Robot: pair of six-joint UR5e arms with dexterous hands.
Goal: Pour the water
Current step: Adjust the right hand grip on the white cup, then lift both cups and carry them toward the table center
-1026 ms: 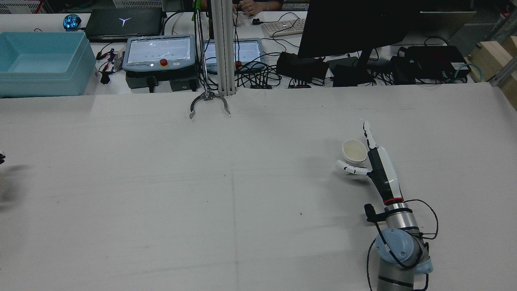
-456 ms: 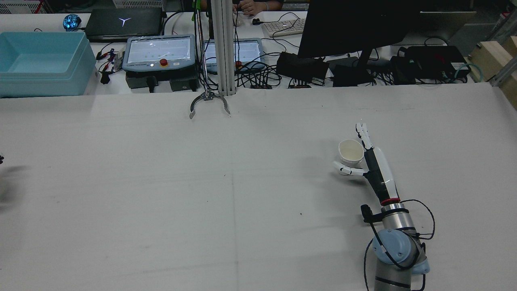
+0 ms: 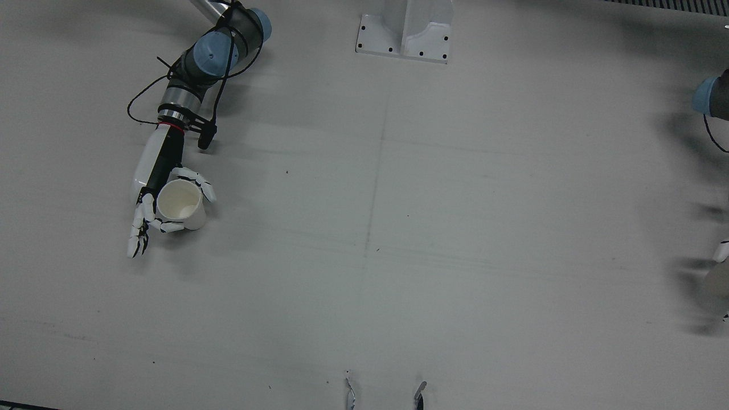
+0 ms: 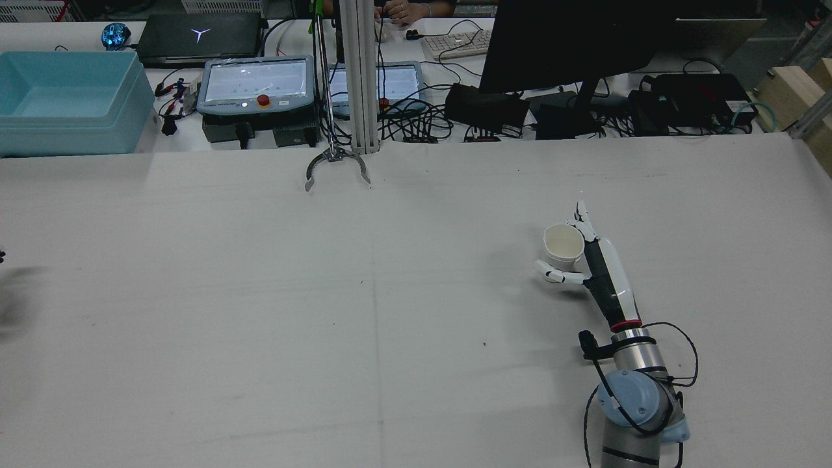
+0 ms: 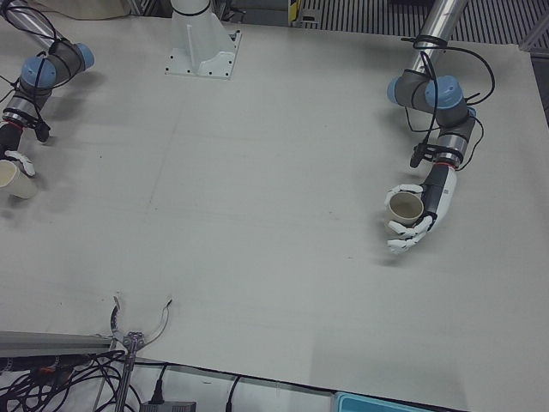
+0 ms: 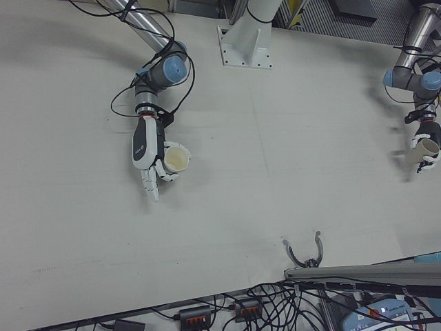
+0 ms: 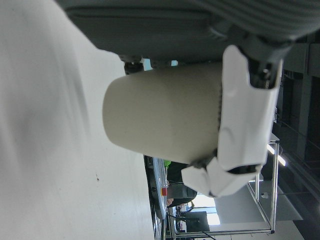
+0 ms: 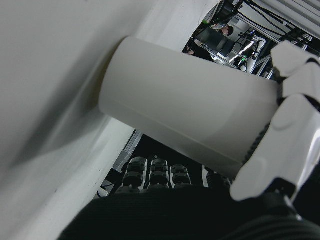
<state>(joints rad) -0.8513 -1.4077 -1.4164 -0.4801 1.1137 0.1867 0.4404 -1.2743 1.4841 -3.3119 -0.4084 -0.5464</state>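
A white paper cup (image 3: 181, 204) stands upright on the right half of the table, also seen from behind (image 4: 564, 246). My right hand (image 3: 154, 182) has its thumb and one finger curled round this cup while its other fingers (image 3: 136, 239) reach past it. In the right hand view the cup (image 8: 185, 115) has its base near the table. A beige cup (image 5: 401, 206) is on the left half, with my left hand (image 5: 429, 210) wrapped round it. In the left hand view that cup (image 7: 160, 115) seems to hang a little clear of the table.
A metal grabber claw (image 4: 337, 166) lies at the table's far edge, in the middle. The white pedestal (image 3: 404, 31) stands between the arms. Beyond the table are a blue bin (image 4: 65, 97), two pendants, a monitor and cables.
My right hand's fingers have curled in round the white cup, and hand and cup have shifted slightly left. The rear view barely shows the left hand.
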